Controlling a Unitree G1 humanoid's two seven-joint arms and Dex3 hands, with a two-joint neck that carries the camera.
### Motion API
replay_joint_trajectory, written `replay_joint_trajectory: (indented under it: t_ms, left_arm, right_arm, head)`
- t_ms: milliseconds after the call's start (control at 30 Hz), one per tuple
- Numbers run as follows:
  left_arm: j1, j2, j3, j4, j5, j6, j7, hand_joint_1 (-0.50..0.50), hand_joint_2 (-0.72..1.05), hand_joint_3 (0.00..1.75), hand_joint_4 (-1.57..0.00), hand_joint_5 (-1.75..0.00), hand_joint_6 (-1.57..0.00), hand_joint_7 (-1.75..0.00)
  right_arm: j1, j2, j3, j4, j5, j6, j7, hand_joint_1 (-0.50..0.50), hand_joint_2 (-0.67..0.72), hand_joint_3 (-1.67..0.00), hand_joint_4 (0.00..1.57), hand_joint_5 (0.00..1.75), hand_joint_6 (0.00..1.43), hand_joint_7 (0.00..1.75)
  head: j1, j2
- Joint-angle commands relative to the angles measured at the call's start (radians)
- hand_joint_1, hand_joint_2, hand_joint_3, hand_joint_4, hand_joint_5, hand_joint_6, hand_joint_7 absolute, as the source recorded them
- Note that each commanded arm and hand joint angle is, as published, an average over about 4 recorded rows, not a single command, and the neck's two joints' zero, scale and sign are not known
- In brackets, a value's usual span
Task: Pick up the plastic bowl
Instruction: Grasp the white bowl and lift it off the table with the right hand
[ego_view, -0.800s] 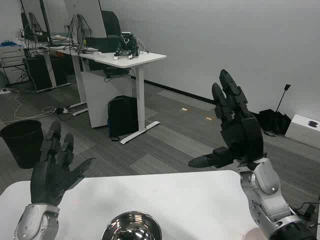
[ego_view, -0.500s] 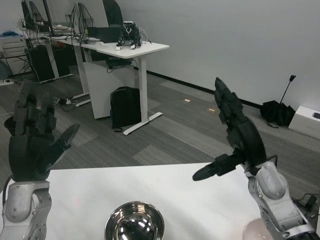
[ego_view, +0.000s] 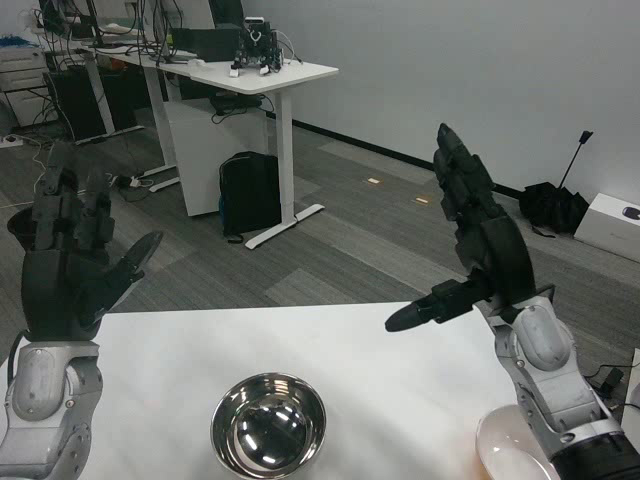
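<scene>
While both arms were raised above the white table (ego_view: 390, 380), neither hand held anything. Left hand (ego_view: 68, 265) was upright over the table's left edge, palm turned inward, fingers spread and pointing up, thumb angled out to the side. Right hand (ego_view: 478, 250) was likewise upright over the table's right side, fingers extended upward and apart, thumb pointing left across the table.

A shiny metal bowl (ego_view: 268, 424) sat on the table near its front edge, about midway between the two arms, mouth up, untouched. At the lower right corner a pale, pinkish-white rounded object (ego_view: 510, 455) lay on the table beside the right forearm, partly hidden by it and cut off by the frame; probably the plastic bowl, but I could not confirm it. Behind the table: grey carpet, a white desk (ego_view: 270, 75) with equipment, a black backpack (ego_view: 250, 200) below it.
</scene>
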Motion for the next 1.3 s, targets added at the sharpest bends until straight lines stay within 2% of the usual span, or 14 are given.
replay_joint_trajectory:
  t_ms: [33, 167, 433, 600, 700, 800, 900, 933, 1067, 1133, 1200, 1300]
  left_arm:
    - [-0.002, 0.005, 0.007, -0.027, 0.028, 0.096, -0.060, -0.50, 0.98, 0.09, 0.00, 0.00, 0.00, 0.00]
    - [-0.007, 0.006, 0.025, -0.065, 0.067, 0.199, -0.124, -0.50, 1.05, 0.09, 0.00, 0.00, 0.00, 0.00]
    - [-0.012, 0.007, 0.071, -0.108, 0.108, 0.287, -0.172, -0.50, 0.98, 0.09, 0.00, 0.00, 0.00, 0.00]
    - [-0.017, 0.005, 0.087, -0.110, 0.108, 0.301, -0.180, -0.50, 1.03, 0.09, 0.00, 0.00, 0.00, 0.00]
    - [-0.021, 0.003, 0.088, -0.105, 0.108, 0.301, -0.185, -0.50, 1.05, 0.09, 0.00, 0.00, 0.00, 0.00]
    - [-0.022, 0.000, 0.091, -0.093, 0.103, 0.299, -0.188, -0.50, 1.05, 0.09, 0.00, 0.00, 0.00, 0.00]
    - [-0.023, -0.002, 0.093, -0.081, 0.094, 0.296, -0.190, -0.50, 1.05, 0.09, 0.00, 0.00, 0.00, 0.00]
    - [-0.023, -0.003, 0.093, -0.078, 0.091, 0.296, -0.192, -0.50, 1.05, 0.09, 0.00, 0.00, 0.00, 0.00]
    - [-0.023, -0.009, 0.103, -0.059, 0.072, 0.292, -0.196, -0.50, 1.05, 0.09, 0.00, 0.00, 0.00, 0.00]
    - [-0.023, -0.010, 0.109, -0.051, 0.068, 0.291, -0.196, -0.50, 1.03, 0.09, 0.00, 0.00, 0.00, 0.00]
    - [-0.025, -0.011, 0.115, -0.043, 0.066, 0.290, -0.196, -0.50, 0.98, 0.09, 0.00, 0.00, 0.00, 0.00]
    - [-0.028, -0.011, 0.119, -0.032, 0.059, 0.290, -0.196, -0.50, 1.03, 0.09, 0.00, 0.00, 0.00, 0.00]
  right_arm:
    - [-0.016, -0.019, 0.002, -0.007, 0.039, 0.002, -0.001, -0.46, 0.06, 0.00, 0.00, 0.00, 0.00, 0.00]
    - [-0.016, -0.021, 0.002, -0.010, 0.065, 0.002, -0.001, -0.46, 0.03, 0.00, 0.00, 0.00, 0.00, 0.00]
    - [0.002, -0.024, -0.004, -0.022, 0.122, 0.007, 0.001, -0.46, 0.03, 0.00, 0.00, 0.00, 0.00, 0.00]
    - [0.036, -0.024, -0.016, -0.065, 0.133, 0.044, 0.001, -0.46, 0.03, 0.00, 0.00, 0.00, 0.00, 0.00]
    - [0.063, -0.029, -0.044, -0.119, 0.134, 0.093, 0.009, -0.46, -0.03, 0.00, 0.00, 0.00, 0.00, 0.00]
    - [0.113, -0.031, -0.111, -0.213, 0.139, 0.197, 0.039, -0.46, -0.13, 0.00, 0.00, 0.00, 0.00, 0.00]
    - [0.159, -0.032, -0.166, -0.287, 0.153, 0.295, 0.077, -0.46, -0.16, 0.00, 0.00, 0.00, 0.00, 0.00]
    - [0.170, -0.033, -0.179, -0.305, 0.163, 0.319, 0.088, -0.46, -0.16, 0.00, 0.00, 0.00, 0.00, 0.00]
    - [0.263, -0.035, -0.308, -0.418, 0.275, 0.490, 0.168, -0.46, -0.16, 0.00, 0.00, 0.00, 0.00, 0.00]
    - [0.312, -0.029, -0.377, -0.443, 0.323, 0.522, 0.187, -0.46, -0.16, 0.00, 0.00, 0.00, 0.00, 0.00]
    - [0.358, -0.007, -0.447, -0.452, 0.349, 0.527, 0.202, -0.46, -0.16, 0.00, 0.00, 0.00, 0.00, 0.00]
    - [0.399, 0.026, -0.514, -0.454, 0.370, 0.528, 0.222, -0.46, -0.16, 0.00, 0.00, 0.00, 0.00, 0.00]
  head:
    - [-0.011, 0.001]
    - [-0.021, 0.003]
    - [-0.086, 0.015]
    - [-0.157, -0.019]
    - [-0.197, -0.065]
    - [-0.235, -0.124]
    - [-0.276, -0.162]
    - [-0.280, -0.159]
    - [-0.323, -0.172]
    - [-0.366, -0.182]
    - [-0.405, -0.189]
    - [-0.445, -0.204]
